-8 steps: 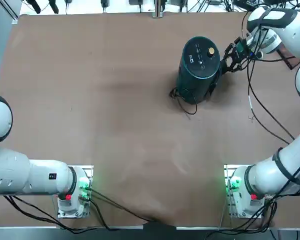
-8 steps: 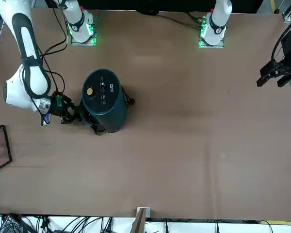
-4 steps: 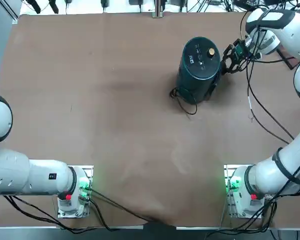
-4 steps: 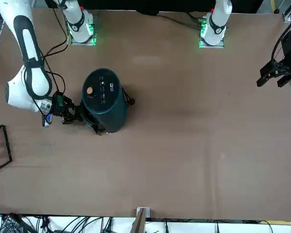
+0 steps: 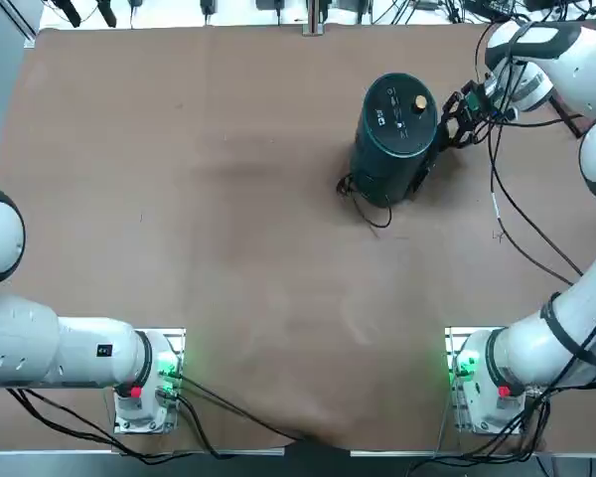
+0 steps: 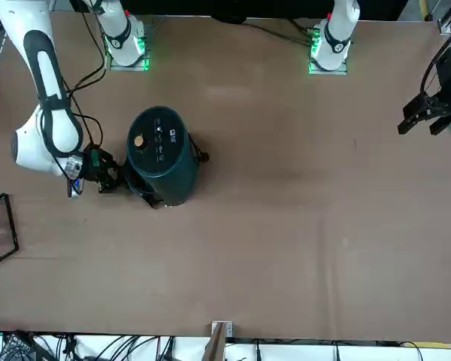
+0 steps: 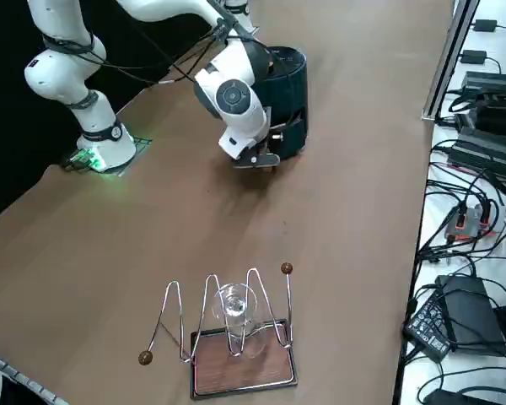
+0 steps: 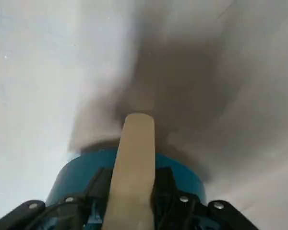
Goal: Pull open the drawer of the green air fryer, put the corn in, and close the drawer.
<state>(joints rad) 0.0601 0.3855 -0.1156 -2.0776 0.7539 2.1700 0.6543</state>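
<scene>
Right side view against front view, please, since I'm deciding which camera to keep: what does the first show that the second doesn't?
Only the right side view: the wire rack's ball ends and the clear glass by it.

Only the front view: the fryer's gold knob and white markings, plus the parked left arm's dark gripper.

Both: the green air fryer, the right arm reaching to its side with the right gripper there, and a dark-framed panel on the table. I can't make out the corn in either.
</scene>
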